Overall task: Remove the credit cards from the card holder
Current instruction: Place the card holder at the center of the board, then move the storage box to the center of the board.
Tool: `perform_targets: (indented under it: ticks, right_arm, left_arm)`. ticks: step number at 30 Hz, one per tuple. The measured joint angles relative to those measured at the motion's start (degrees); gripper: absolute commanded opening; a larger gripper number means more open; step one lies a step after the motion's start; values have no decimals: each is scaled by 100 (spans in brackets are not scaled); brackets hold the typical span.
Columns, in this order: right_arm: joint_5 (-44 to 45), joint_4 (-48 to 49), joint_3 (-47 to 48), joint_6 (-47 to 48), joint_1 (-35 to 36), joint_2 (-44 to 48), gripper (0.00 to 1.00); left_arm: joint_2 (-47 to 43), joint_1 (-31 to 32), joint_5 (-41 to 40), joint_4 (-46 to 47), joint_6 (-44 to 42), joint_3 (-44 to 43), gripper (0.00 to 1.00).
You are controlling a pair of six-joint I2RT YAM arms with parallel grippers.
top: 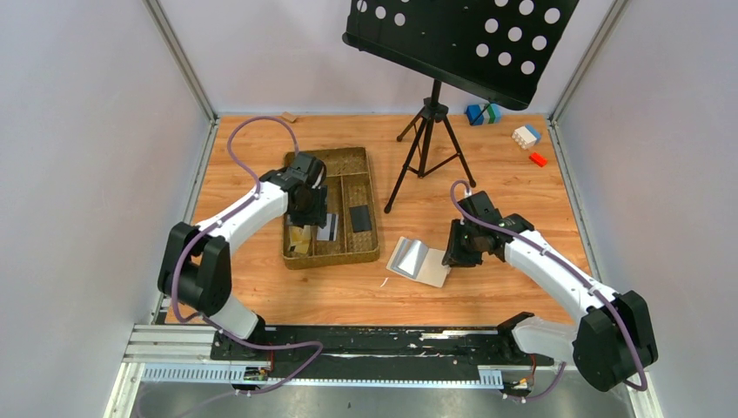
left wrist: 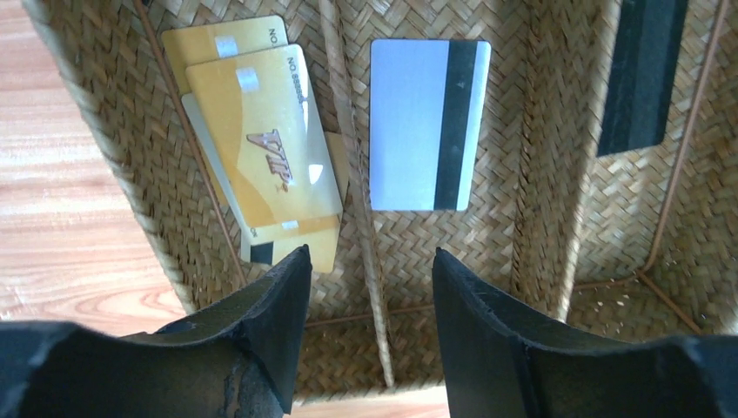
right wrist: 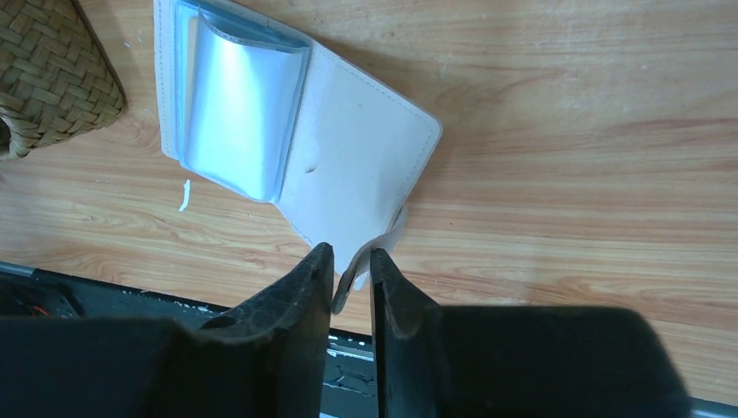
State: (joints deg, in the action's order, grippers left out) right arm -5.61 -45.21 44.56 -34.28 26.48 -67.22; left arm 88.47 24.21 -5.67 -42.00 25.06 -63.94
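Left fingers (left wrist: 270, 331) stand apart with nothing between them, hanging over the woven tray (left wrist: 113, 131); right fingers (right wrist: 291, 322) stand nearly together with the closure tab (right wrist: 383, 244) of the card holder (right wrist: 365, 165) in the slim gap; pinching it or just freed, I cannot tell. The holder lies open on the bench (right wrist: 566, 131) just beside the tray, and its light blue sleeves look empty; so this reads as the closing step. Next move, I'd say: right fingers release the tab and lift straight off without dragging the holder; left rises clear of the tray. The count: 1 holder; 1 tray; 1 silver-grey card (left wrist: 409, 122) in the middle compartment; 1 black card (left wrist: 640, 78) in the next; at least 2 orange-yellow cards (left wrist: 261, 131) stacked in the outer compartment, with more edges beneath, number unclear.
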Motion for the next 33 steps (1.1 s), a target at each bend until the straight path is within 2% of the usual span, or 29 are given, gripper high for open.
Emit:
perform_targets:
  ticks: [5,8,11,12,17,21,26,33]
  right_arm:
    - [66,-48,15,140,0,48,48]
    - [153,-166,111,212,0,72,58]
    - [234,-236,269,286,0,72,74]
    - [256,-262,330,321,0,68,76]
    - [278,-387,538,389,0,-87,78]
    - [278,-455,595,404,0,-319,75]
    - [256,-470,621,420,0,-417,72]
    - [203,-463,741,422,0,-448,72]
  left_arm:
    - [444,-85,-42,7,-90,-175,44]
    - [577,-195,-90,7,-164,-267,40]
    - [601,-411,-90,-15,-234,-332,38]
    - [601,-529,-83,-17,-262,-341,38]
    - [601,-1093,-90,-15,-378,-341,37]
    - [601,-1416,-59,-13,-444,-343,26]
    - [603,-1567,-28,-11,-501,-343,18]
    - [605,-2002,219,11,-573,-343,16]
